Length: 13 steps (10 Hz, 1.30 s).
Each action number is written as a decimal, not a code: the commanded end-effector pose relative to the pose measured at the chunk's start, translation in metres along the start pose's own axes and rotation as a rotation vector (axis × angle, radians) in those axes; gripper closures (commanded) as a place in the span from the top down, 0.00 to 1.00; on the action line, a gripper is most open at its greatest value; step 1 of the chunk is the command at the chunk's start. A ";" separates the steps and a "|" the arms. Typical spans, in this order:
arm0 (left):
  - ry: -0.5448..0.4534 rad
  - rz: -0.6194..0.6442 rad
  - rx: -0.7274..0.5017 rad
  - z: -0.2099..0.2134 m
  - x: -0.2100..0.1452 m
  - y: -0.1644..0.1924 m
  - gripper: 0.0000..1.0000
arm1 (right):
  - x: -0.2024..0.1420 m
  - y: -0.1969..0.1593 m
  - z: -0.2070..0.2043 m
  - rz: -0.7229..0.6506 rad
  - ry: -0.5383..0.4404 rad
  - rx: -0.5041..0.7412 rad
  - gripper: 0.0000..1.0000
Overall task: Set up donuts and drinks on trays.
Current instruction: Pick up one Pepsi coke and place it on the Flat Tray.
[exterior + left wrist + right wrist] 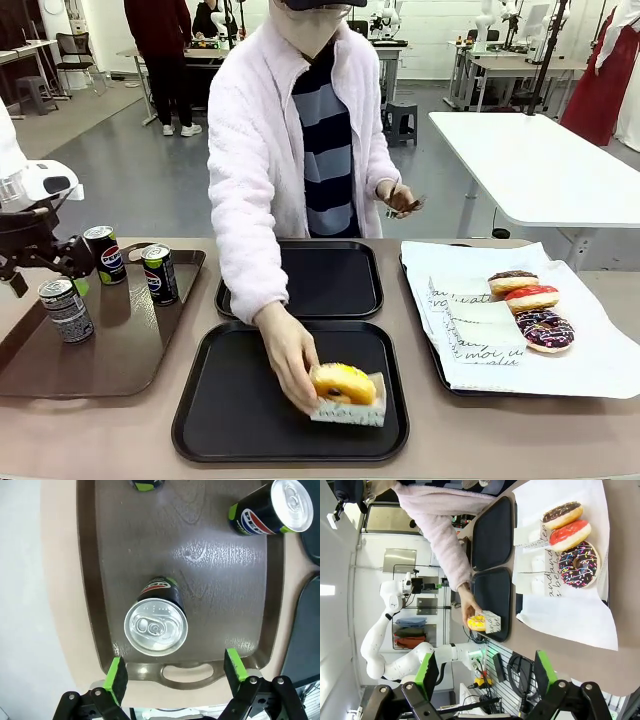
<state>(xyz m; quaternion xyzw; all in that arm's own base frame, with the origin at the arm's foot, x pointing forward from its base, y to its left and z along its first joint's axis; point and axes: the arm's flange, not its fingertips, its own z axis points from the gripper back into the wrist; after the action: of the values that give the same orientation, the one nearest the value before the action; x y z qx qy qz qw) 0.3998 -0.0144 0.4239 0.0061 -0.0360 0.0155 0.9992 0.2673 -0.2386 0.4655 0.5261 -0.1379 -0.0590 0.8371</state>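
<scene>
We take the near black tray [235, 405] as our mark. It lies flat, and on its right half rests a yellow-glazed donut [343, 383] in a white printed sleeve, with a person's hand [290, 355] on it. The far black tray [320, 280] lies just behind it. To its right we see a row of three donuts: the chocolate-topped donut [513, 282], the red-glazed donut [531, 298] and the dark sprinkled donut [545, 331]. To its left three cans stand upright: the grey-patterned can [66, 309], the farther Pepsi can [105, 254] and the closer Pepsi can [159, 273].
</scene>
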 end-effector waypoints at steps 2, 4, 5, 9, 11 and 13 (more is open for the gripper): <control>-0.059 -0.008 -0.020 -0.018 0.005 0.005 1.00 | 0.001 0.000 0.000 0.013 -0.003 0.018 1.00; -0.074 0.004 -0.033 -0.028 0.012 0.013 1.00 | 0.001 0.000 0.000 0.013 -0.003 0.018 1.00; -0.069 0.011 -0.035 -0.031 0.013 0.016 1.00 | 0.001 0.000 0.000 0.013 -0.003 0.018 1.00; -0.049 0.015 -0.034 -0.044 0.016 0.021 1.00 | 0.001 0.000 0.000 0.013 -0.003 0.018 1.00; -0.060 0.023 -0.045 -0.045 0.016 0.021 1.00 | 0.001 0.000 0.000 0.013 -0.003 0.018 1.00; -0.073 0.052 -0.043 -0.047 0.019 0.023 1.00 | 0.001 0.000 0.000 0.013 -0.003 0.018 1.00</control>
<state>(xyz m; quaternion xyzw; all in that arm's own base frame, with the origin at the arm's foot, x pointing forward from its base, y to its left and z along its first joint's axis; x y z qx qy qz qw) 0.4194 0.0048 0.3844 -0.0047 -0.0607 0.0340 0.9976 0.2674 -0.2384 0.4656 0.5260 -0.1378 -0.0588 0.8372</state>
